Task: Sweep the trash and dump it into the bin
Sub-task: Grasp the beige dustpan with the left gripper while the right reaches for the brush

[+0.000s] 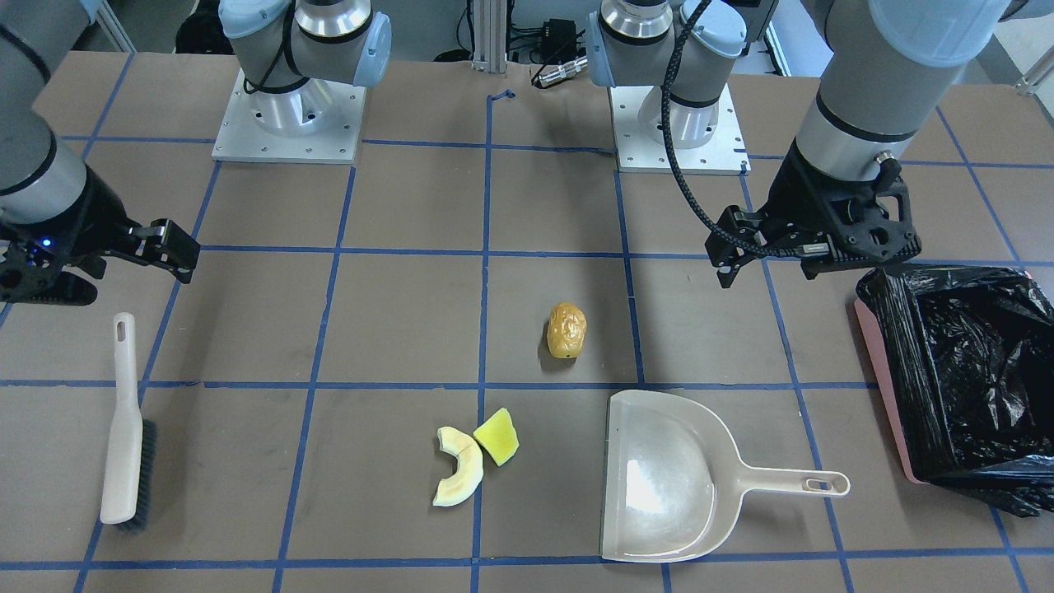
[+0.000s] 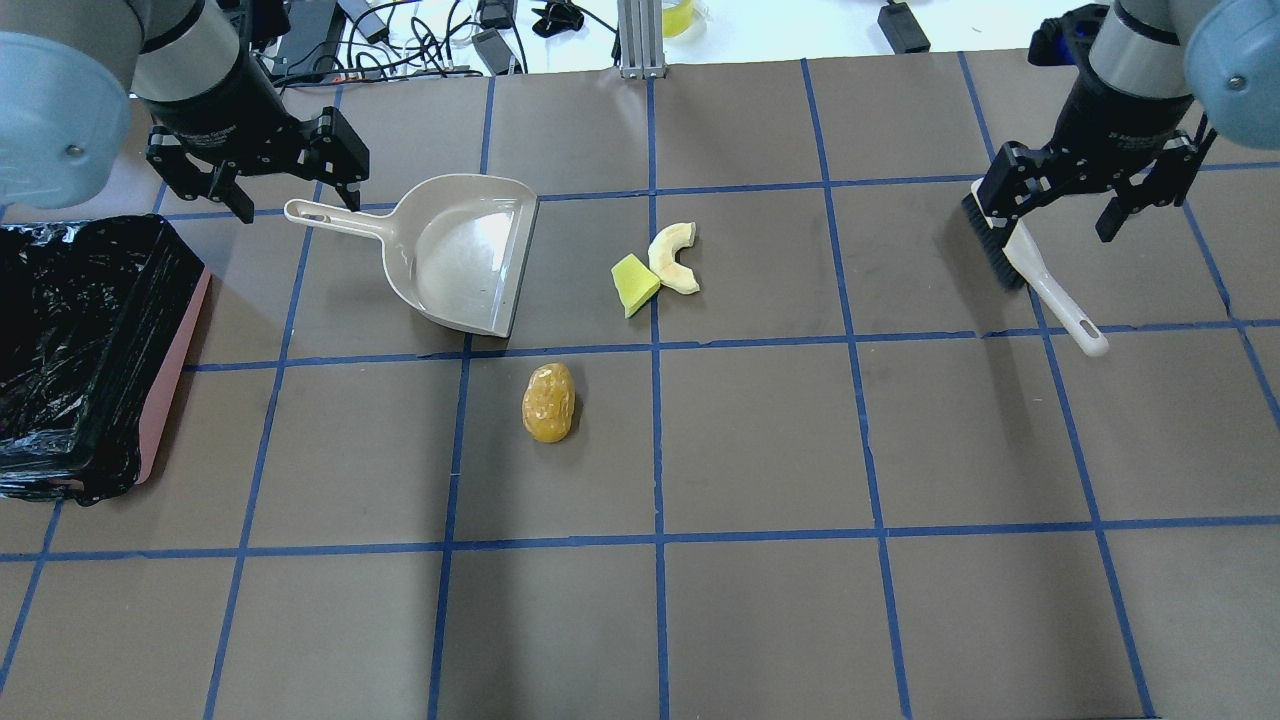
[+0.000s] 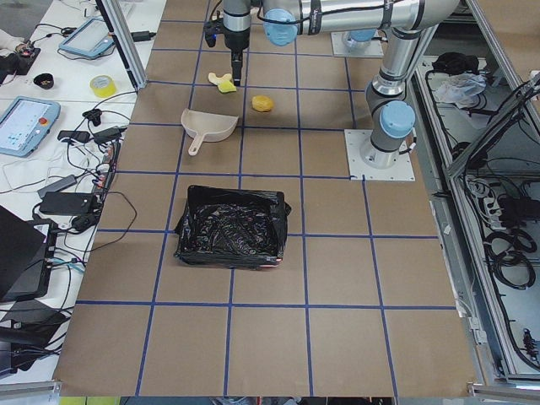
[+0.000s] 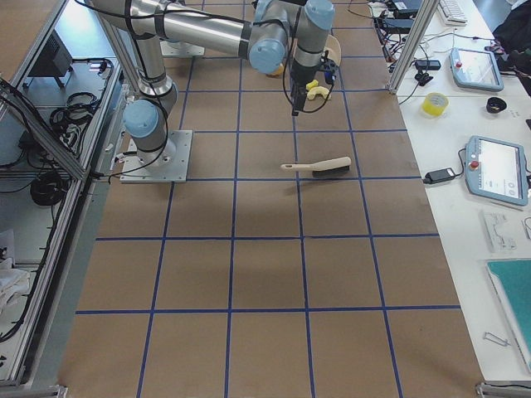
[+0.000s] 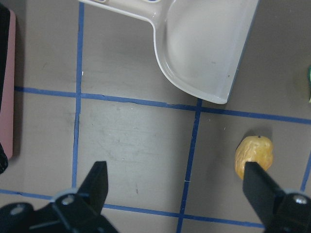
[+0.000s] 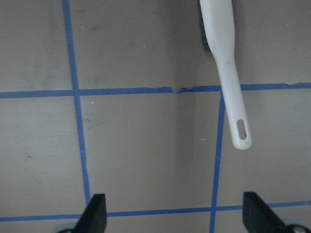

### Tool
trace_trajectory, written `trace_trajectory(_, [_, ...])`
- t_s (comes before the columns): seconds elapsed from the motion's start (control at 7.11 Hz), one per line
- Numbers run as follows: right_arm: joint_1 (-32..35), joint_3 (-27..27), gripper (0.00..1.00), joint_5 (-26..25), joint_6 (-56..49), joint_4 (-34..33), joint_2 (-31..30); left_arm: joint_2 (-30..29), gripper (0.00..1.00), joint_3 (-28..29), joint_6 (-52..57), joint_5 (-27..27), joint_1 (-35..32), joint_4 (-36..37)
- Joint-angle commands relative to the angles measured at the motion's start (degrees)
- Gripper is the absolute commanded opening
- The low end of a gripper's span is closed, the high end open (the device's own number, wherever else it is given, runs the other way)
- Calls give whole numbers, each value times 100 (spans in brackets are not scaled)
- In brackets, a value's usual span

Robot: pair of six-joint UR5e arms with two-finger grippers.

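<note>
The pale rind slice [image 2: 672, 258] and yellow-green wedge [image 2: 634, 284] lie touching on the table. The golden-brown lump [image 2: 548, 402] lies apart, nearer the robot. The pink bin [image 2: 170, 380] with its black bag stands at the robot's far left. My left gripper [image 2: 298, 200] is open and empty, hanging above bare table on my side of the beige dustpan [image 2: 460, 250]. My right gripper [image 2: 1047, 222] is open and empty above the brush [image 2: 1030, 265], which lies flat. The lump also shows in the left wrist view [image 5: 253, 154].
The dustpan's mouth faces the rind and wedge. The arm bases [image 1: 288, 115] stand on the table's robot side. Blue tape lines grid the brown table. In the exterior left view, tablets and cables lie on a side bench [image 3: 51, 118].
</note>
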Motion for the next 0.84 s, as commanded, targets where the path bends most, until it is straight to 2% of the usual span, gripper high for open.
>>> trace_trajectory(0.0, [-362,76,100,-244,-608,-321,471,10,100,-73,-1871,431,4,71])
trace_trajectory(0.14, [-407,251,100,-392,-1219,-593,569,-25,100,-204,-3055,948,4,89])
trace_trajectory(0.28, [-503,583,100,-524,-1669,-1257,630,-60,100,-266,-3345,979,21,315])
trace_trajectory(0.42, [-704,987,100,-517,-1839,-1821,683,-304,100,-276,-3896,1006,30,944])
trace_trajectory(0.7, [-723,1324,100,-490,-2820,-2430,771,-1023,100,-101,-6011,962,30,1299])
